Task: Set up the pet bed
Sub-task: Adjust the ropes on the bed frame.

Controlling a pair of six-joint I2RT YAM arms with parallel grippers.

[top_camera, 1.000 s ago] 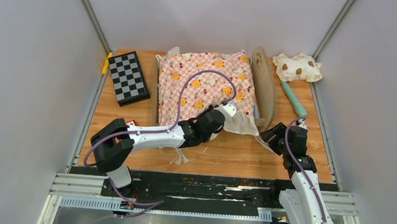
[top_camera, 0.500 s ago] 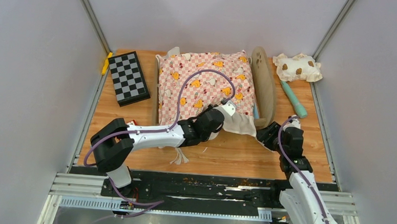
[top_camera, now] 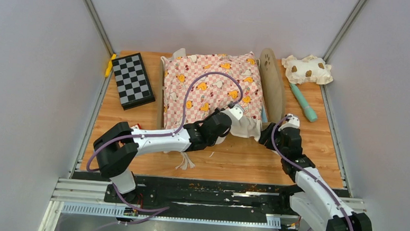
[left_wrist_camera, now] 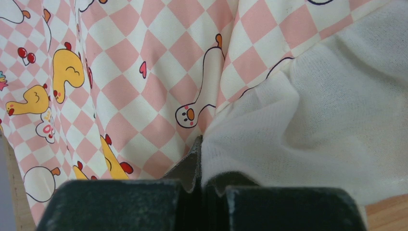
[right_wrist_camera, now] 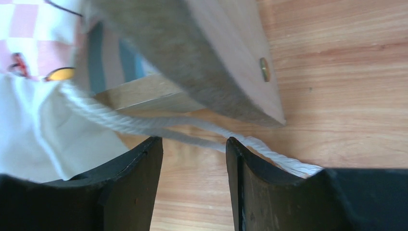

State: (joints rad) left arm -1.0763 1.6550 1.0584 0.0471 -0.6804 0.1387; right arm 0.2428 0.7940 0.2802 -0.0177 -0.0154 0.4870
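Note:
The pet bed (top_camera: 272, 87) stands at the back middle of the table, its rounded headboard with the paw cutout on the right. A pink checkered cushion (top_camera: 209, 86) lies over its base. My left gripper (top_camera: 233, 116) is shut on the cushion's near right corner, where the pink top (left_wrist_camera: 144, 72) meets the white underside (left_wrist_camera: 312, 106). My right gripper (top_camera: 268, 136) is open at the bed's near right corner. In the right wrist view the headboard (right_wrist_camera: 226, 57) and striped fabric (right_wrist_camera: 127, 60) are just ahead, and a white cord (right_wrist_camera: 134, 122) crosses the fingertips (right_wrist_camera: 149, 149).
A folded chessboard (top_camera: 132, 80) and a yellow object (top_camera: 110, 64) lie at the back left. A spotted pillow (top_camera: 307, 69) and a teal stick (top_camera: 303, 102) lie right of the headboard. White ties (top_camera: 185, 161) trail on the wood under my left arm. Walls close in both sides.
My right arm has shifted slightly left and forward at the bed's near right corner. The cushion's white corner has drawn in slightly. My left gripper has kept its hold.

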